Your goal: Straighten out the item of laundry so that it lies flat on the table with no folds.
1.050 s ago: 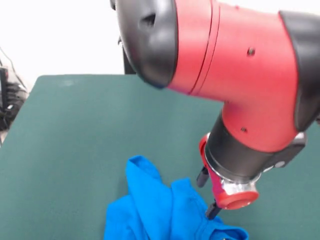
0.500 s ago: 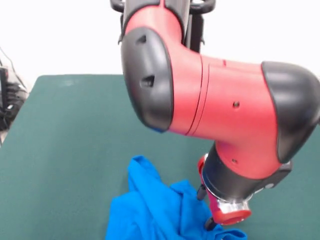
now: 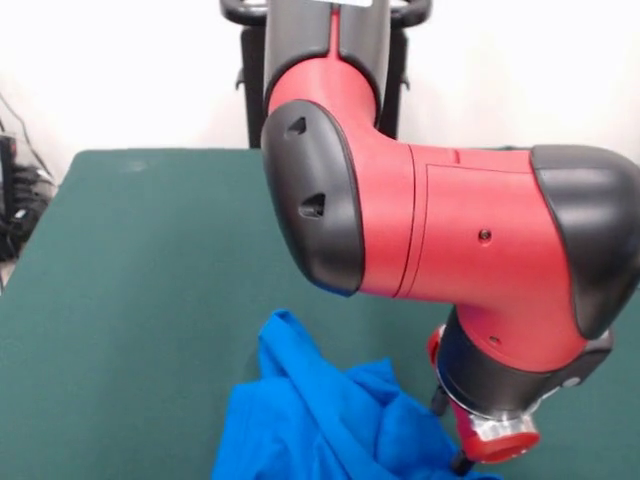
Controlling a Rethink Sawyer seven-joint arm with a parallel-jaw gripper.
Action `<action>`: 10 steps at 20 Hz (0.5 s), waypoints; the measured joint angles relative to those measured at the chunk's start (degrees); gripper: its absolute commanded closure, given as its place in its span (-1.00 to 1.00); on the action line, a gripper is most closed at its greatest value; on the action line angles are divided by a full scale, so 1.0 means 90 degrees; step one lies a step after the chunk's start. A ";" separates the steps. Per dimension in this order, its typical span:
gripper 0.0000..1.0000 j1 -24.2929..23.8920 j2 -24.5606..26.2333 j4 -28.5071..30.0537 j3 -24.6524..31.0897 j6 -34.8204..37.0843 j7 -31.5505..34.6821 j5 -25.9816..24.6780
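My hand point(image 3: 462, 462), grip state indeterminate, sits at the bunched shirt's point(image 3: 320, 420) 3 o'clock edge; dragging may deepen folds across the counter point(image 3: 150, 260)

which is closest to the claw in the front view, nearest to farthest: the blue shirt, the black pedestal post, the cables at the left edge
1. The blue shirt: crumpled right beside the claw at the bottom of the picture.
2. The black pedestal post: at the top, beyond the table.
3. The cables: off the table at the left edge, farthest.
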 measured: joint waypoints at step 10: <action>-1.00 -0.0038 -0.0075 -0.0137 0.0921 0.0001 0.0000 -0.0876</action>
